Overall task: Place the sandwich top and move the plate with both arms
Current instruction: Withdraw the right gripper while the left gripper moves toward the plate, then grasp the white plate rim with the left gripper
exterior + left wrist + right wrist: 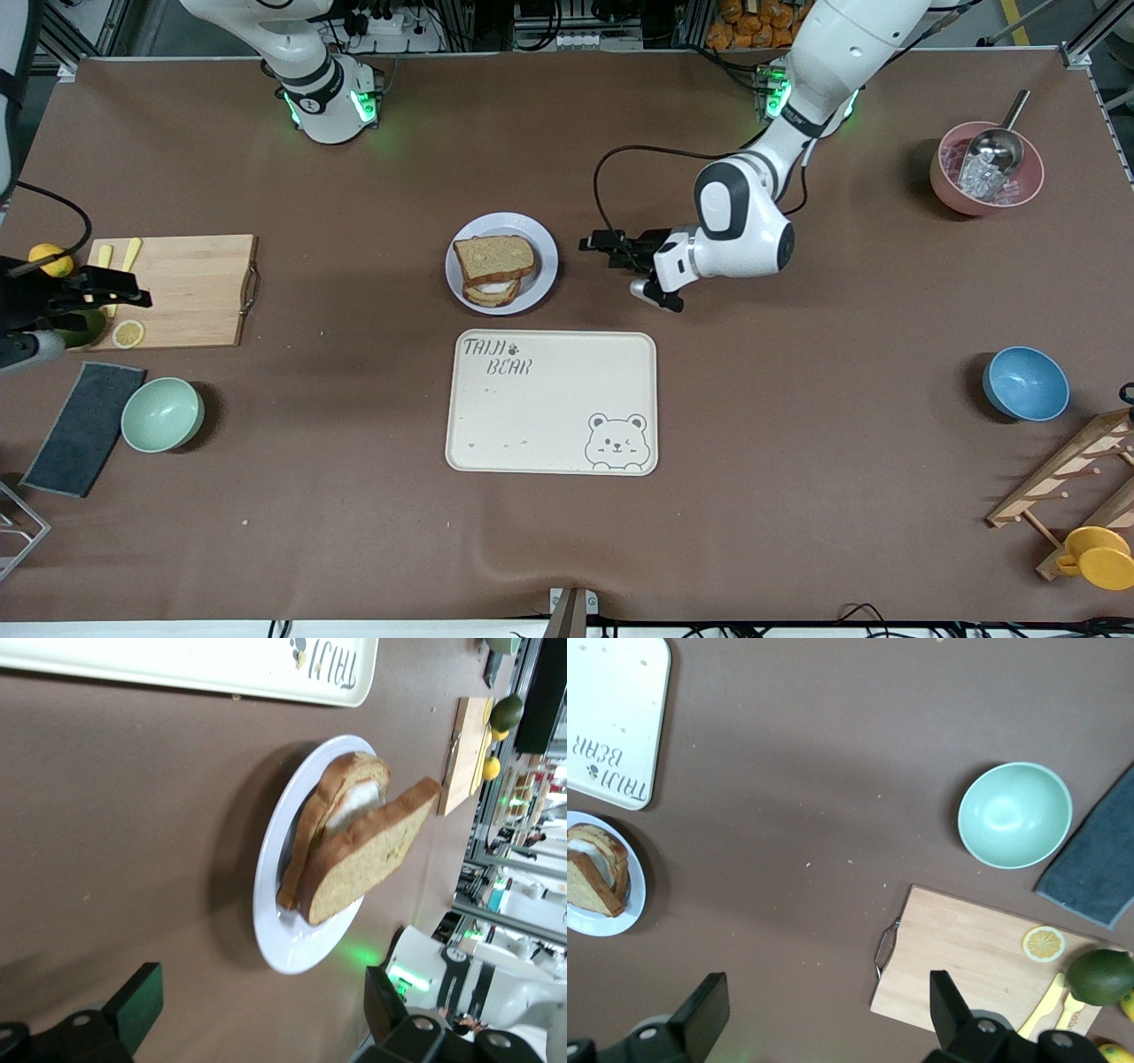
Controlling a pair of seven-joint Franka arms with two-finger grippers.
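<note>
My left gripper (595, 245) jaws wide, empty, beside the plate (542, 232) bearing the sandwich top (493, 258), right gripper (824, 1014) wide, empty, over the cutting board (199, 292).

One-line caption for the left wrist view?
Open left gripper facing the plate, with the sandwich top resting askew on the egg slice.
</note>
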